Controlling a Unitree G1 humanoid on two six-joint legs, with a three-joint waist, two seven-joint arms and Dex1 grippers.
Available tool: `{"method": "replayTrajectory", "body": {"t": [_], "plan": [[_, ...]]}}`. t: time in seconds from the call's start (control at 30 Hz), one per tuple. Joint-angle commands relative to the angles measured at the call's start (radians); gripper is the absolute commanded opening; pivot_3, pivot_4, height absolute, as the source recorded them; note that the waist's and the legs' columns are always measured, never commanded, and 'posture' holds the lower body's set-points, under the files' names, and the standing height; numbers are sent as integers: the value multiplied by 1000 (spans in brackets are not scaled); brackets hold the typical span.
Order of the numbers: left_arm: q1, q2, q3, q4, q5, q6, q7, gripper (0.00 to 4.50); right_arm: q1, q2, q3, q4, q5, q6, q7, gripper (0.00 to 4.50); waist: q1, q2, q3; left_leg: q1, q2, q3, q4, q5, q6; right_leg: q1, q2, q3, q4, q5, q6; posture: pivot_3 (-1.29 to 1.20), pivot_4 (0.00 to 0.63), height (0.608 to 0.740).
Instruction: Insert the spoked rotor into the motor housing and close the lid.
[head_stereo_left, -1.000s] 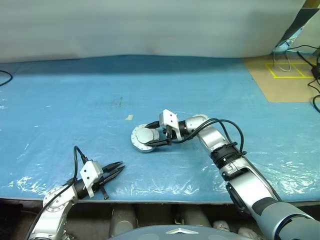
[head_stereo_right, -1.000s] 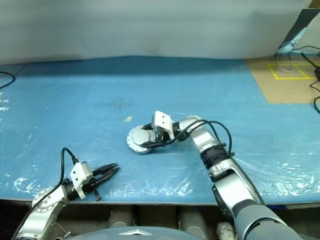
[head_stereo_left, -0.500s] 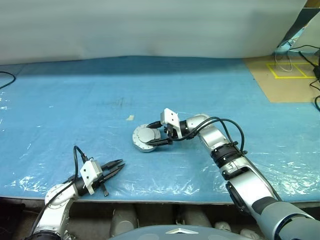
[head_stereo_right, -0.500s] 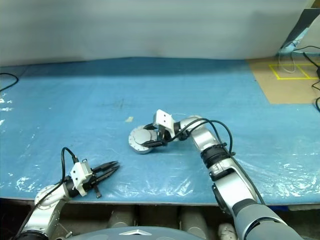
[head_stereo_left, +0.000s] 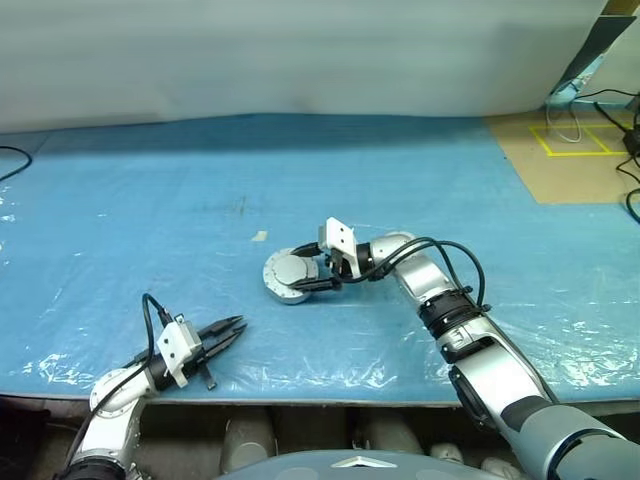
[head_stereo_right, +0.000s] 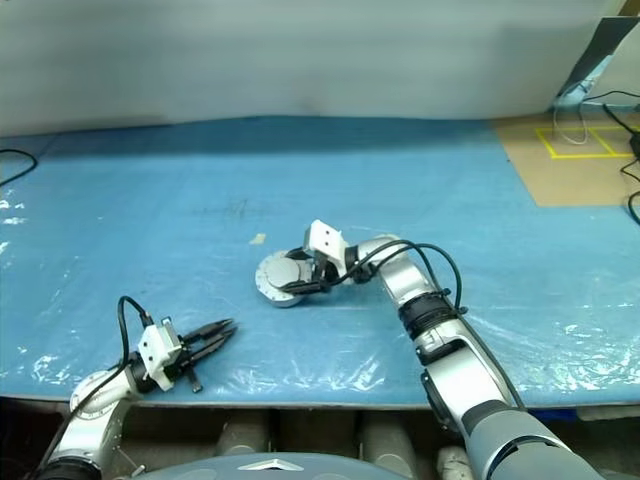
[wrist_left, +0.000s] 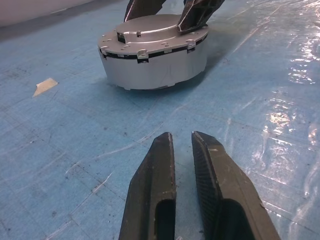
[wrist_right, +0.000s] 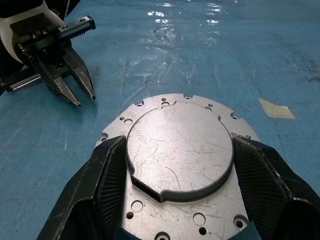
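Here, on the blue sheet, the left gripper lies low near the front edge, its two black fingers drawn almost together with a thin gap between them and nothing held. It points toward the housing, which stands well apart from it further up the sheet.

A small tan scrap lies flat on the sheet just beyond and to the left of the housing, not touching it.

The housing sits near the middle of the sheet, a squat silver puck with the lid on top: a flat round plate with a raised smooth disc in its centre and small holes and notches around the rim.

The right gripper reaches in from the right, its fingers spread wide and set one on each side of the lid's raised disc, at the lid's rim.
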Motion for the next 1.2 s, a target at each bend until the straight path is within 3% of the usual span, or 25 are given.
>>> {"method": "replayTrajectory", "body": {"t": [0.03,0.13,0.6,0.87,1.2], "plan": [[24,0,9,-10,-39,74,-9,643,11,22,9,54,-29,52,-45,2972,-2,0,0,0,0,0,0,0,0,0,0,0,0,0,0,0,150,740],[36,0,13,-43,-65,103,-19,643,9,33,-15,38,3,103,-28,2972,-3,-1,0,0,0,0,0,0,0,-1,0,0,0,0,0,0,150,740],[53,5,21,-112,-57,165,-20,643,34,3,63,98,-104,-24,-67,2972,-4,-4,-2,0,0,2,-3,0,0,-2,0,2,-3,0,0,0,150,740],[41,1,26,-115,-50,177,-14,643,22,-10,64,97,-77,148,-27,2972,-3,-5,-3,2,-1,2,-6,0,0,-2,0,2,-3,0,1,0,150,740],[22,-6,26,-110,-45,189,-5,643,36,-47,85,113,-129,165,-89,2972,0,-9,-6,4,-1,0,-10,0,0,-2,0,3,-4,-1,1,0,150,740]]}}
